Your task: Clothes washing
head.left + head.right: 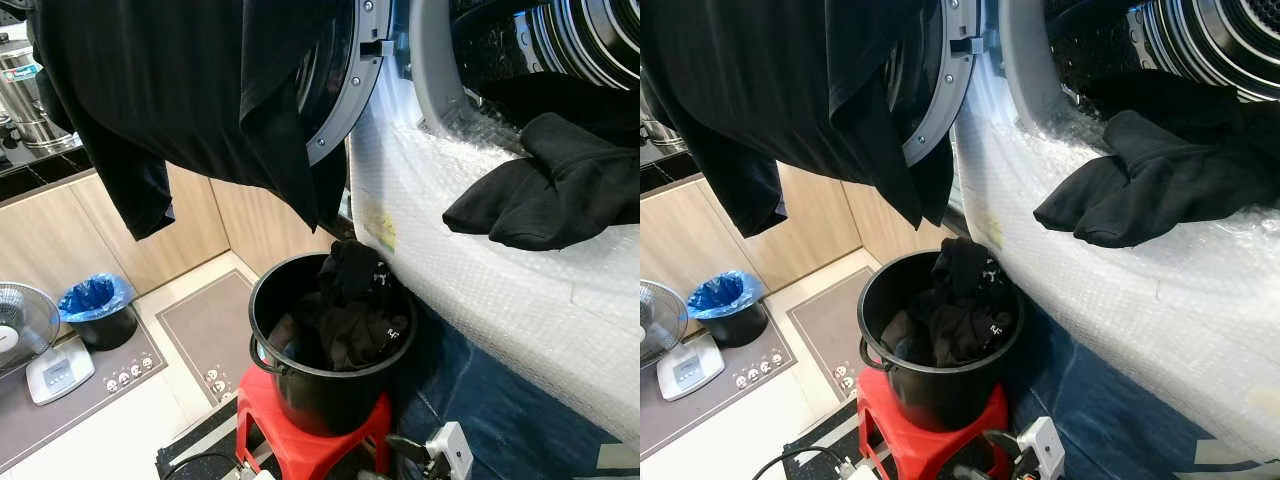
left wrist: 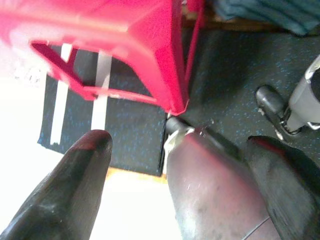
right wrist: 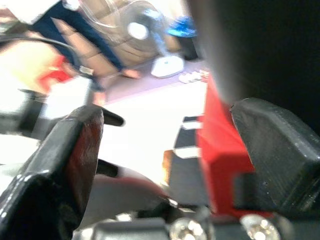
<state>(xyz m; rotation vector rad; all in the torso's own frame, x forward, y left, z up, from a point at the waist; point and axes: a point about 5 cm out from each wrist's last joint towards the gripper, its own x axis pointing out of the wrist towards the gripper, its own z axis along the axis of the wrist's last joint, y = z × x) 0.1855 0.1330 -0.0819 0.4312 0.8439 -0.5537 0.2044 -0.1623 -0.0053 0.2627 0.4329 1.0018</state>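
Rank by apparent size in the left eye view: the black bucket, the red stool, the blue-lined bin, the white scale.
1. black bucket
2. red stool, partly cut off by the frame, so its rank is unsure
3. blue-lined bin
4. white scale; it looks close to the bin, and both sit farther from the camera.

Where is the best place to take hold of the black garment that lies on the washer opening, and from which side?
Probably the bunched lobes of the garment, which hang out over the bubble-wrapped washer front. Come from the front, slightly above: that end is thick and free, while its other end runs into the drum.
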